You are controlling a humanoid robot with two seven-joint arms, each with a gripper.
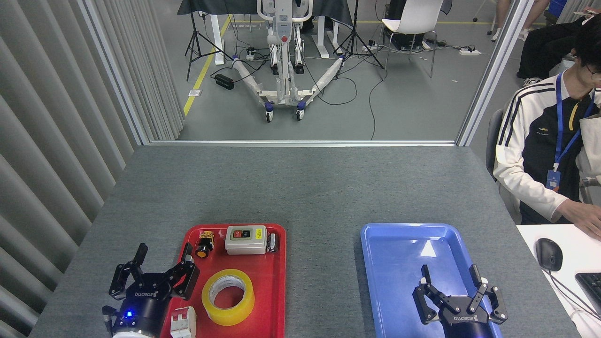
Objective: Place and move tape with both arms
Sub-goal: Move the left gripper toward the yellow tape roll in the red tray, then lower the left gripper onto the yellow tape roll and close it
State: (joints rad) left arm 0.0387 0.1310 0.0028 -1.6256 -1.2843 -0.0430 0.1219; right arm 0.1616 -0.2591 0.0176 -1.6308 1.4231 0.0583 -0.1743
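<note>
The tape (228,296), a yellow roll with a white core, lies flat in the red tray (277,281) near its front. My left gripper (162,264) hovers at the tray's left edge, just left of the tape, open with its black fingers spread and nothing between them. My right gripper (451,279) hangs over the near part of the blue tray (389,244), open and empty.
At the back of the red tray sit a grey switch box (245,239) and a black push button (204,245); a white breaker (183,322) lies at its front left. A seated person (544,145) works at a white desk with a mouse (548,254) on the right.
</note>
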